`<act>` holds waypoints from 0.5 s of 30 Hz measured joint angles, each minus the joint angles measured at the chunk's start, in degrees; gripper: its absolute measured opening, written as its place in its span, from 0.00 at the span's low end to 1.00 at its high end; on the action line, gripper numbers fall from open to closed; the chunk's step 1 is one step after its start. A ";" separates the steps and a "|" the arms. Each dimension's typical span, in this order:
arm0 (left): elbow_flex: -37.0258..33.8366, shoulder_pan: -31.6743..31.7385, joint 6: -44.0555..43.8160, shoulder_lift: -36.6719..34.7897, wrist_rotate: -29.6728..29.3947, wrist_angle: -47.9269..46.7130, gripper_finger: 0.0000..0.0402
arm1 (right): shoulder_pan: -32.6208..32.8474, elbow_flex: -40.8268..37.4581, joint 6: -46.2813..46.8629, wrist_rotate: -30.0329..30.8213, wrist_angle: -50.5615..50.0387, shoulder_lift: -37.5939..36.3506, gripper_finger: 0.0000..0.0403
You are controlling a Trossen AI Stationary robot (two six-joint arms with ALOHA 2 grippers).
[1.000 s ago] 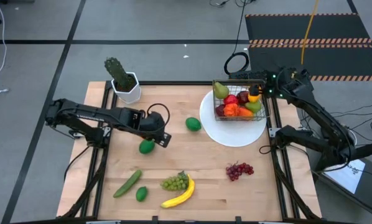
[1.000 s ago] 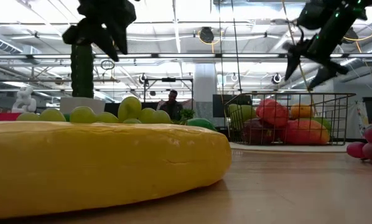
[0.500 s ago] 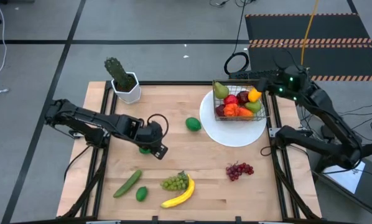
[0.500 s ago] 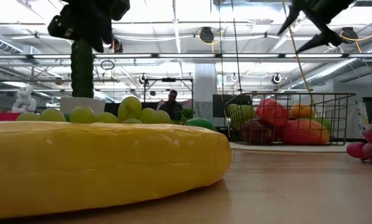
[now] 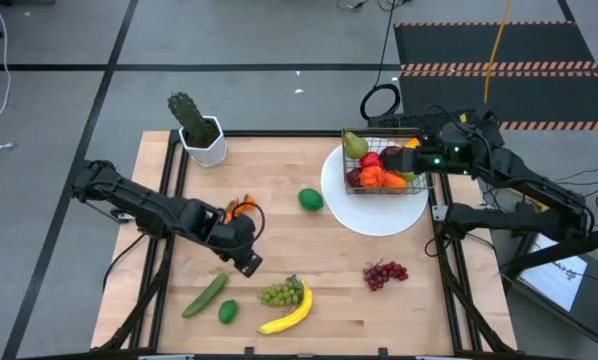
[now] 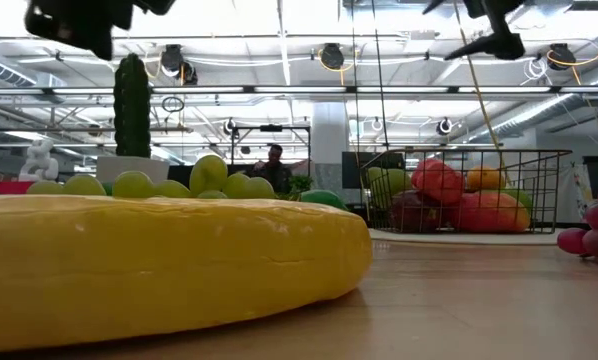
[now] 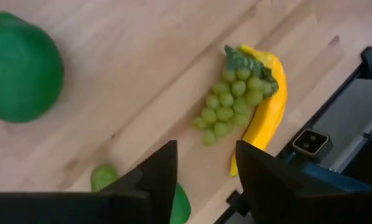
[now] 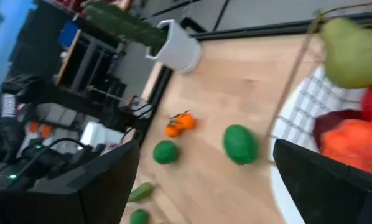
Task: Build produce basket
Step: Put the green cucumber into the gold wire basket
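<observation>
The wire basket (image 5: 384, 165) stands on a white plate (image 5: 374, 218) at the far right, holding a pear, red apples and orange fruit. My right gripper (image 5: 416, 158) hovers open over its right rim, holding nothing. My left gripper (image 5: 245, 260) hangs open above the bare board left of centre, also holding nothing. A lime (image 7: 21, 65) lies just beside it, hidden under the arm in the high view. Green grapes (image 5: 282, 293) lean on a banana (image 5: 289, 313) nearer the front edge. A cucumber (image 5: 205, 296) and a second lime (image 5: 227, 311) lie on the board left of them.
A green fruit (image 5: 310, 199) lies mid-table, two small oranges (image 5: 242, 207) beside the left arm, and purple grapes (image 5: 384, 273) at near right. A cactus in a white pot (image 5: 199, 132) stands at the far left corner. Bare board lies between plate and grapes.
My left gripper has swung toward the table's near edge, passing over the lime and uncovering the small oranges. My right gripper has risen above the basket and tipped closer to level. No produce has moved.
</observation>
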 joint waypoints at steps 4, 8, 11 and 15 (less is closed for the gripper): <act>0.00 -3.74 -1.31 0.00 -1.55 0.04 0.48 | 4.79 -0.01 2.23 3.63 3.56 2.08 0.90; 0.00 -6.88 -2.58 0.00 -1.70 0.02 0.51 | 8.84 -0.02 3.86 5.42 7.22 4.96 0.90; 0.00 -9.00 -5.47 0.00 -1.71 -0.08 0.51 | 11.86 -0.04 4.35 5.51 9.86 7.57 0.90; 0.00 -11.41 -12.09 0.74 -2.16 -0.76 0.49 | 16.03 -0.04 5.82 5.55 13.41 10.95 0.90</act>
